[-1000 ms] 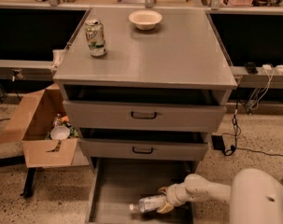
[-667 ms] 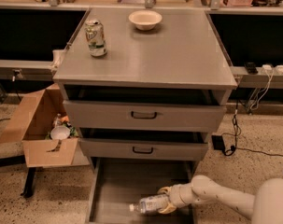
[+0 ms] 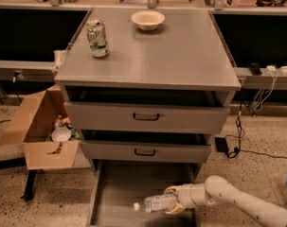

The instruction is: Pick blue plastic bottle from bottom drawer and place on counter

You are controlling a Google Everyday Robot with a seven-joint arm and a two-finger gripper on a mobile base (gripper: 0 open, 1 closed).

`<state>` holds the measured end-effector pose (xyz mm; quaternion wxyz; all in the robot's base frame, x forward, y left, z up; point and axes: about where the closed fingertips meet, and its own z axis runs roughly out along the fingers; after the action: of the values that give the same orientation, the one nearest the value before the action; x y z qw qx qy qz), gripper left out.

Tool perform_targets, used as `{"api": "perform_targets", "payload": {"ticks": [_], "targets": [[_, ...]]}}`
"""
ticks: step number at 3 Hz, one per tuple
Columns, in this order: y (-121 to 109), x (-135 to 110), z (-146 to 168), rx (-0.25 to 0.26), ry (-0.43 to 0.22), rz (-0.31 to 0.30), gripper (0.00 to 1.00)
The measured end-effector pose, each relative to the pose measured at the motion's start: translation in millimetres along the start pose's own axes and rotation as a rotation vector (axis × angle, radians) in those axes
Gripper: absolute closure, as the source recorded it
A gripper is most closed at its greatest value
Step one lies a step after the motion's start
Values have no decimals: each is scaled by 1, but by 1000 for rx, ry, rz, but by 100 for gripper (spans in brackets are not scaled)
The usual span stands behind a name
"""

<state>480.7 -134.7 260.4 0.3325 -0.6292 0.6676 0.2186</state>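
The blue plastic bottle (image 3: 155, 204) is clear with a white cap pointing left. It lies on its side over the open bottom drawer (image 3: 115, 183), a plain grey tray pulled out at the foot of the cabinet. My gripper (image 3: 173, 200) comes in from the lower right on a white arm. Its yellowish fingers are shut on the bottle's right end. The bottle looks lifted a little off the drawer floor. The counter (image 3: 181, 56) is the flat grey top of the cabinet, above.
A green-and-white soda can (image 3: 97, 39) and a white bowl (image 3: 147, 19) stand on the counter's far side. Two shallower drawers with black handles (image 3: 146, 117) stick out above the bottom drawer. An open cardboard box (image 3: 43, 126) sits on the floor to the left.
My arm has stretched out and risen. The bottle stays in the gripper and sits slightly higher and more level over the drawer.
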Motion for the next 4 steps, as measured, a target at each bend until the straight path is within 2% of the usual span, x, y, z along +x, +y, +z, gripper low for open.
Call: {"api": "perform_targets", "payload": {"ticks": [1, 2, 3, 4], "targets": [[0, 0, 0, 0, 0, 0, 100], [12, -53, -50, 6, -36, -68, 100], [24, -124, -119, 18, -71, -166, 100], [23, -179, -181, 52, -92, -248, 100]]}}
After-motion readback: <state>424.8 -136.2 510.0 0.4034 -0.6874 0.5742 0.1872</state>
